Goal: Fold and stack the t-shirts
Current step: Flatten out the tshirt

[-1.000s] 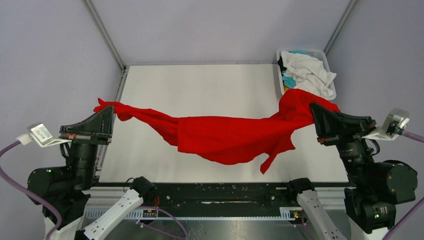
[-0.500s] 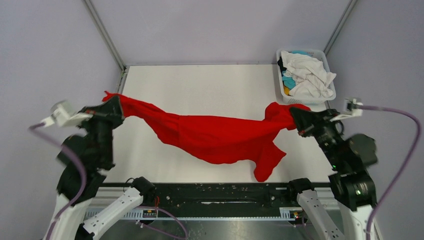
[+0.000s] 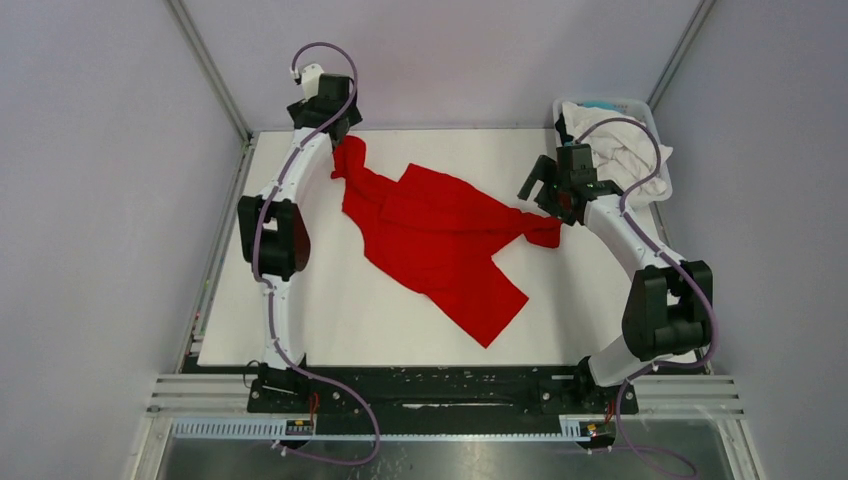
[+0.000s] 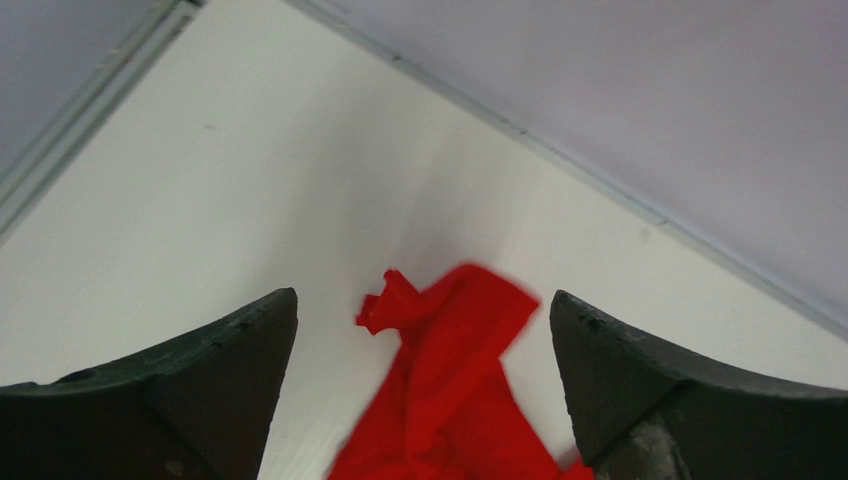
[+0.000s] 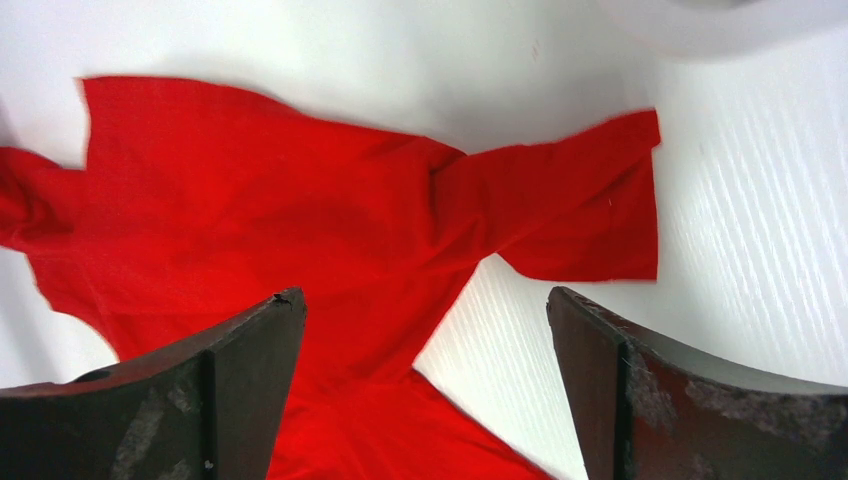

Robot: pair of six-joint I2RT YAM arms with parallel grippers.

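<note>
One red t-shirt (image 3: 440,245) lay crumpled on the white tabletop (image 3: 330,320), at the centre of the top view. The cloth was soft and matte, bunched into ridges and overlapping folds. One narrow twisted end ran to the upper left, a flat panel extended toward the lower right, and a sleeve with a straight hemmed edge pointed right. Over the twisted upper-left end hung the left tool (image 3: 338,140), jaws spread wide, its dark wedge-shaped fingers (image 4: 230,370) apart from the cloth. Over the sleeve hung the right tool (image 3: 548,195), jaws likewise spread wide, its scuffed fingers (image 5: 230,380) not touching the cloth. At the upper right, a white lattice-sided plastic basket (image 3: 645,103) held a heap of rumpled white t-shirts (image 3: 625,150).
</note>
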